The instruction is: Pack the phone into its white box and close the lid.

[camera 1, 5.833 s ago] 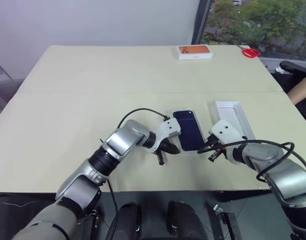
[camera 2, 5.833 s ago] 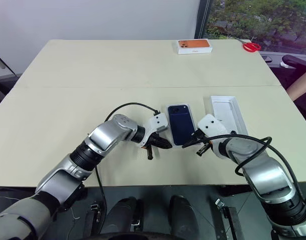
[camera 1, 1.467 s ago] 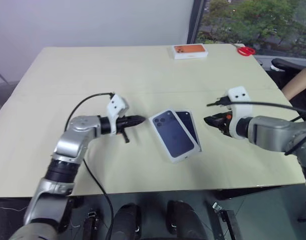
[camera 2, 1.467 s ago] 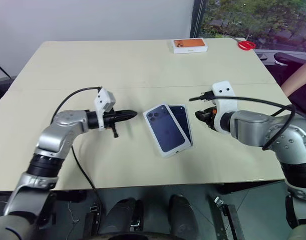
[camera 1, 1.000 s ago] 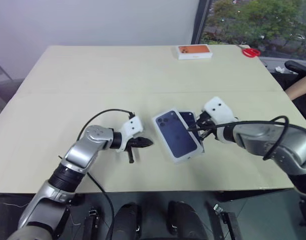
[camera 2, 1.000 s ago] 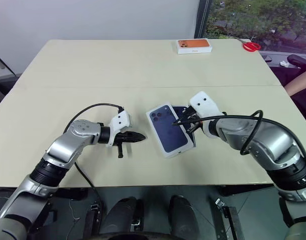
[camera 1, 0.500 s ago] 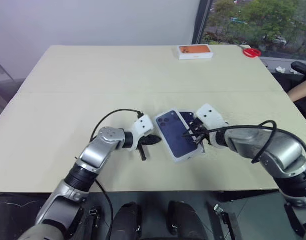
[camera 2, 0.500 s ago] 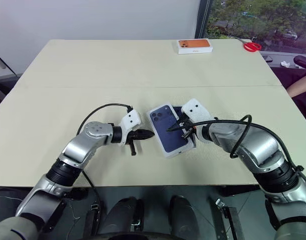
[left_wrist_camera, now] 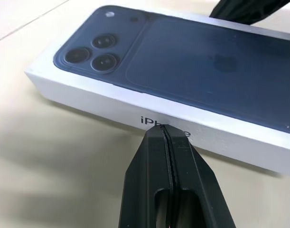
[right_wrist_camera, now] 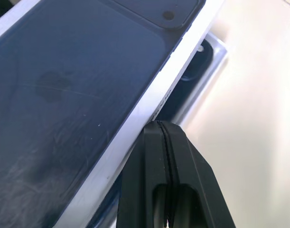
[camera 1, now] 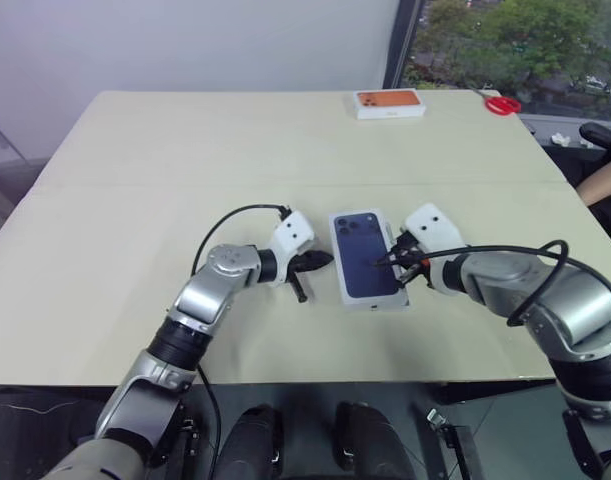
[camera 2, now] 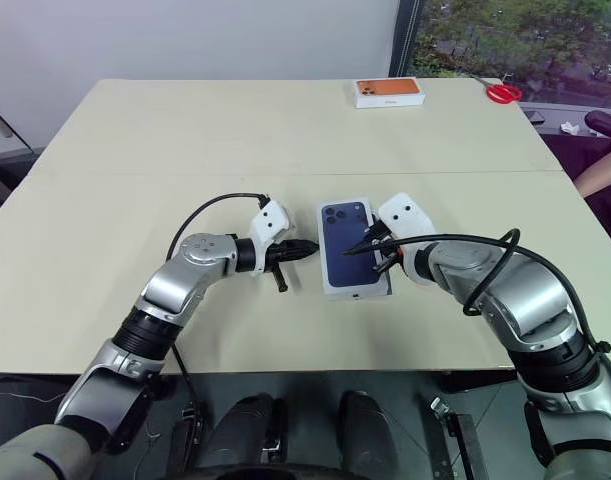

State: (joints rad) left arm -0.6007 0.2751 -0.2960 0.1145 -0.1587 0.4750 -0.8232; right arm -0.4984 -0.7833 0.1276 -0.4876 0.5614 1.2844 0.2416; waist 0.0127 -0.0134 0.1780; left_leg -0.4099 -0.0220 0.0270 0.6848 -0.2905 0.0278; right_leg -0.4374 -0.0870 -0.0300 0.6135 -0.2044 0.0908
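1. Phone, slim and dark navy-blue (right_wrist_camera: pixel 194 76), lies inside the shallow white cardboard box (right_wrist_camera: pixel 215 53) under the lid; a camera corner of it peeks out beside the lid's right edge in the right wrist view.
2. Landmark: the white rectangular lid printed with a dark-blue phone picture (camera 1: pixel 369 257), near the front middle of the cream tabletop (camera 1: pixel 135 200). It sits on the box slightly askew, not fully seated; the box's rim shows along the lid's right side.
3. Left of the lid: left gripper (camera 1: pixel 325 260), its two black fingers pressed together with nothing between them. The tips point at the lid's left long side, just beside it. In the left wrist view the shut fingertips (left_wrist_camera: pixel 164 130) meet the lid's white side wall at the printed lettering; touching or a hair off, cannot tell.
4. Right of the lid: right gripper (camera 1: pixel 382 262), fingers likewise pinched together, holding nothing. Its tips reach over the lid's right edge; in the right wrist view they lie against that edge, above the exposed box rim.
5. Far behind the lid, well apart: small white box with an orange top (camera 1: pixel 388 102).
6. Further right of that, at the table's far right corner: red-handled scissors (camera 1: pixel 501 104).
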